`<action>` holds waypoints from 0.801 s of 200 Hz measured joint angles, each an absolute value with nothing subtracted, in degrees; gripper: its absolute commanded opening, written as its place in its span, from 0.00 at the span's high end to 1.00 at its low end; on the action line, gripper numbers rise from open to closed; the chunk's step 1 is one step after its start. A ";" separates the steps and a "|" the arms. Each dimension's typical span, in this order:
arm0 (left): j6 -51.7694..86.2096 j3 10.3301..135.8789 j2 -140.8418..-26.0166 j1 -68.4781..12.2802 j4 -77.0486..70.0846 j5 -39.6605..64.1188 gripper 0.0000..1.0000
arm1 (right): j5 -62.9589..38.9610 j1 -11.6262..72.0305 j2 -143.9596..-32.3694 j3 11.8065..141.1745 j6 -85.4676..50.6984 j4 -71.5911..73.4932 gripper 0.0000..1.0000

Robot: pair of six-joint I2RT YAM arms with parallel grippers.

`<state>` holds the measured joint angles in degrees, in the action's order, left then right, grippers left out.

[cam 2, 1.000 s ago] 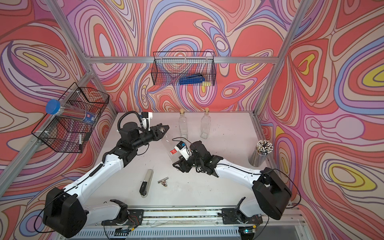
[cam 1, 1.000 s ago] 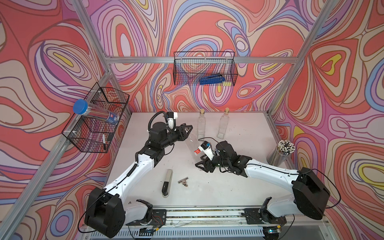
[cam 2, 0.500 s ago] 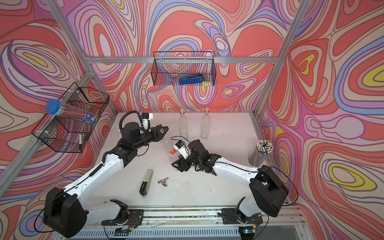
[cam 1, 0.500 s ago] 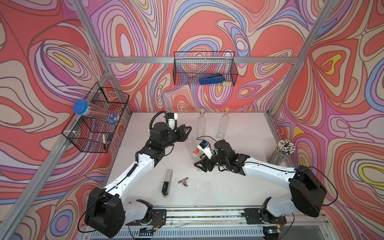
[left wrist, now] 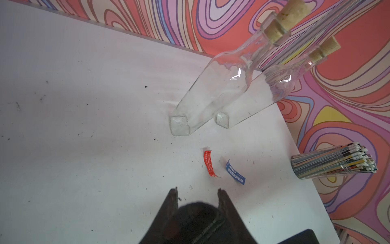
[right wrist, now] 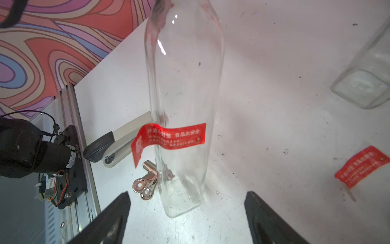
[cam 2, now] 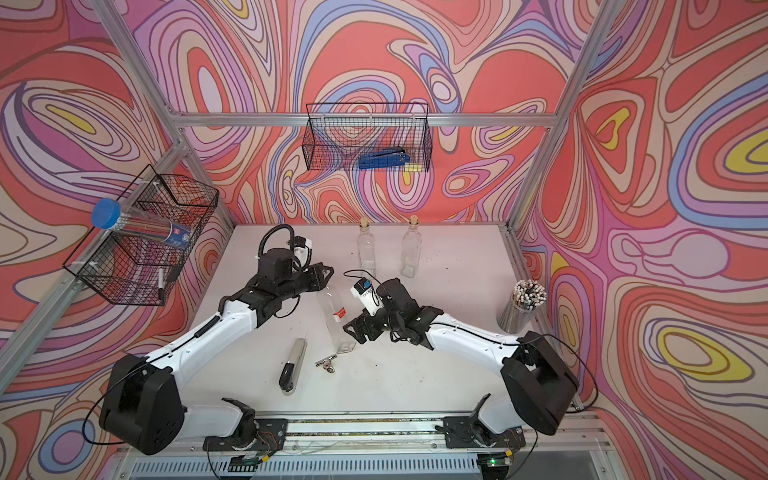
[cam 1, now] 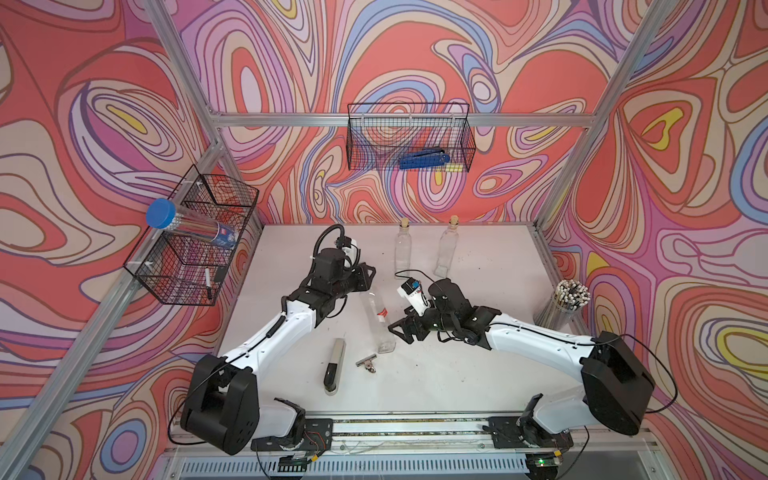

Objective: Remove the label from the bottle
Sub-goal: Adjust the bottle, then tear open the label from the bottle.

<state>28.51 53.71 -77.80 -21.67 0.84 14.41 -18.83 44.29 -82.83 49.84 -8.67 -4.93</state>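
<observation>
Bottle (cam 1: 377, 322) stands on its base mid-table (cam 1: 478, 374), leaning slightly left, between the two arms and nearer than the two corked bottles (cam 1: 402, 249) at the far edge. Red label (right wrist: 171, 137) is still on the lower body; one end is lifted off the glass and curls free, the rest is stuck flat. Left gripper (left wrist: 197, 190) is closed down narrow. In both top views its tips sit right at the bottle's top and look pinched on the neck, but the left wrist view shows only something dark between the fingers (left wrist: 173, 200), so the contact is not fully clear. Right gripper (right wrist: 186, 194) is spread wide and holds nothing. Its fingers (right wrist: 114, 213) sit either side of the bottle's base with clear gaps, and in a top view it is just right of the lower body. A loose red label (left wrist: 209, 163) and a blue label (left wrist: 235, 172) lie flat on the table right of the bottle. A stapler (cam 1: 334, 365) and a binder clip (cam 1: 368, 362) lie near-left of its base, the clip close to it. A pencil cup (cam 1: 569, 299) stands at the right edge.
</observation>
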 measured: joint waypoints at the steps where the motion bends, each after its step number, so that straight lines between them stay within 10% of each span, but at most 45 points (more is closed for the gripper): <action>1: 28.45 53.71 -77.80 -21.67 0.91 14.28 1.00 | -18.83 44.29 -82.76 49.82 -8.69 -4.97 0.12; 160: 27.27 55.79 -78.96 -23.40 4.40 7.40 1.00 | -19.05 44.91 -81.56 51.29 -13.69 -3.18 0.37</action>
